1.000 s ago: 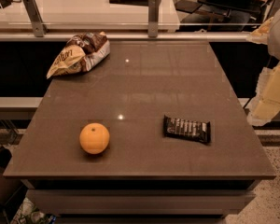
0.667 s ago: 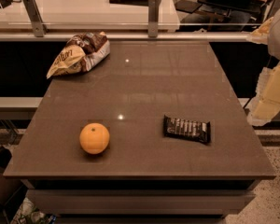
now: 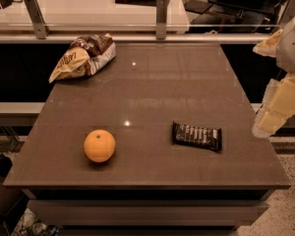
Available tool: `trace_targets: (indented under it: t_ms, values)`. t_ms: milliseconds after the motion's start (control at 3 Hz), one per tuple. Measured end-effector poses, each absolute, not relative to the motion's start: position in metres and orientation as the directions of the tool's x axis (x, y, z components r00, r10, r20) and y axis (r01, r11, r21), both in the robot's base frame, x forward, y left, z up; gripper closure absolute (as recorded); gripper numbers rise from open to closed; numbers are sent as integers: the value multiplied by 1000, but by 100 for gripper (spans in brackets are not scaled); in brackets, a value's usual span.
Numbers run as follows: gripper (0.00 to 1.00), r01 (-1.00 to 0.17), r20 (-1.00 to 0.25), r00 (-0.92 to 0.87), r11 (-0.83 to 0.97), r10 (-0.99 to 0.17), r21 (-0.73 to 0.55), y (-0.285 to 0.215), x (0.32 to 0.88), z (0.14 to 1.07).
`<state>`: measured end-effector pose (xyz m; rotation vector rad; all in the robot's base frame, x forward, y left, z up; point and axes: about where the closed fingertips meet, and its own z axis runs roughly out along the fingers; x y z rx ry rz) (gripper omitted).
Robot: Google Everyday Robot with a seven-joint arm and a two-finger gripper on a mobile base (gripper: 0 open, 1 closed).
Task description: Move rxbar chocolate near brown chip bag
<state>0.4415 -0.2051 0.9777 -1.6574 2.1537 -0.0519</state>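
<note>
The rxbar chocolate [image 3: 197, 135], flat at the near right of the table [image 3: 152, 82] and well apart from the far-left brown chip bag [image 3: 82, 57], seems light and slippery, best pinched across its 2 long edges, while the gripper [image 3: 278, 107] hangs beyond the right edge, fully open.

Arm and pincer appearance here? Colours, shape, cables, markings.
Right frame edge, beside the table: the arm is a rounded whitish shell with a cream tab; the pincer below it is pale cream, blocky, tapering downward. No cables or markings discernible.
</note>
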Motion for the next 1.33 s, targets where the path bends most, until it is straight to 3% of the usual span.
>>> trace_targets:
  t_ms: [1333]
  values:
    - [0,-916,-700,-186,379,-689,-129,-174,446,883]
